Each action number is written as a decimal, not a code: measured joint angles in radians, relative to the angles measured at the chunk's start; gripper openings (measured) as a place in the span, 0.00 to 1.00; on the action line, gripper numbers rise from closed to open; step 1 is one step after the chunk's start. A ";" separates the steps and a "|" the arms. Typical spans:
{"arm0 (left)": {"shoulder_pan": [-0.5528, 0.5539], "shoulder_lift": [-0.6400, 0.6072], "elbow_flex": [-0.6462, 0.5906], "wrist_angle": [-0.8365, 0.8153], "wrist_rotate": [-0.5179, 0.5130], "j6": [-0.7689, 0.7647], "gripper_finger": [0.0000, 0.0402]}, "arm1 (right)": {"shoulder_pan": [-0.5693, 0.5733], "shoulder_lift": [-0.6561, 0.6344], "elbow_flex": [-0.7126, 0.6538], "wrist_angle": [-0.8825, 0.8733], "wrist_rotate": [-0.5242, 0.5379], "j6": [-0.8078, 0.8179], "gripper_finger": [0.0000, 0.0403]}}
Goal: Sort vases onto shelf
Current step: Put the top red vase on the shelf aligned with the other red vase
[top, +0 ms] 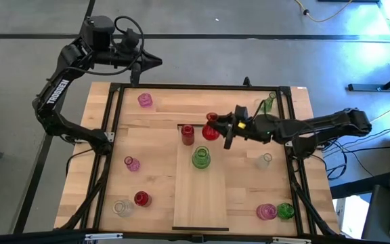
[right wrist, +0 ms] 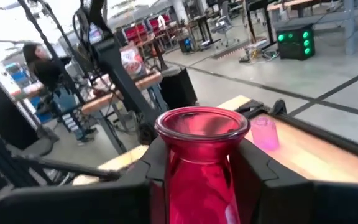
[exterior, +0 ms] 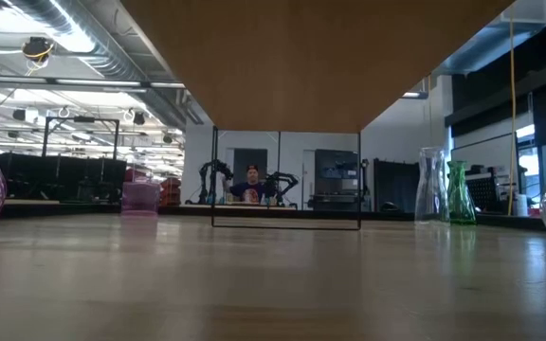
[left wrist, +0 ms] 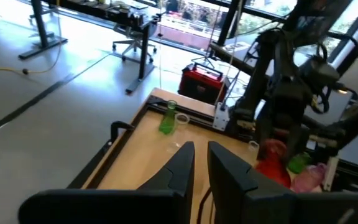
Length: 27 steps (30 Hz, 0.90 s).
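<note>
floor: you have grey concrete floor (top: 249, 17) with dark lines | light: bright windows (left wrist: 216, 15) behind your desks, ceiling duct (exterior: 74, 28) overhead | furniture: office chair (left wrist: 131, 43), red case (left wrist: 201, 81), person (right wrist: 42, 68) at a bench.

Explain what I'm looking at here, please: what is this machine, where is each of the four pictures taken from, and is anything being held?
Two dark robot arms work at a wooden table. One picture looks straight down, one looks level across the tabletop, and one sits on each arm's wrist. The right claw is over the far end of the pale shelf and grips a red vase by its neck. A second red vase and a green vase already stand on the shelf. The left claw waits, shut, beyond the table's far edge. Other small glass vases stand scattered on the table.
</note>
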 joint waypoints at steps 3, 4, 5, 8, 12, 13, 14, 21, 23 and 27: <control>0.000 0.000 0.000 0.000 -0.002 0.000 0.10 | 0.000 0.017 -0.042 0.060 -0.013 -0.034 0.21; 0.000 0.000 0.000 0.000 -0.002 0.001 0.10 | 0.000 0.023 -0.049 0.072 -0.015 -0.050 0.21; 0.000 0.000 0.000 0.001 -0.002 0.001 0.10 | 0.000 0.029 -0.054 0.078 -0.018 -0.067 0.21; 0.000 0.000 0.000 0.001 -0.002 0.000 0.10 | -0.006 0.058 -0.062 0.079 -0.026 -0.109 0.21; 0.000 0.000 0.000 0.001 -0.002 -0.001 0.10 | -0.010 0.126 -0.062 0.111 -0.064 -0.114 0.21; 0.000 0.000 0.000 0.001 -0.002 -0.005 0.10 | -0.010 0.146 -0.068 0.148 -0.064 -0.114 0.21; 0.000 0.001 0.000 0.000 -0.003 -0.007 0.10 | -0.010 0.166 -0.081 0.191 -0.067 -0.114 0.21; -0.002 0.001 -0.001 -0.001 -0.012 -0.030 0.10 | -0.022 0.245 -0.110 0.296 -0.062 -0.119 0.21; -0.003 0.001 -0.001 0.000 -0.012 -0.030 0.10 | -0.022 0.245 -0.110 0.298 -0.059 -0.137 0.21; -0.003 0.001 -0.001 0.000 -0.012 -0.028 0.10 | -0.021 0.246 -0.110 0.295 -0.059 -0.140 0.21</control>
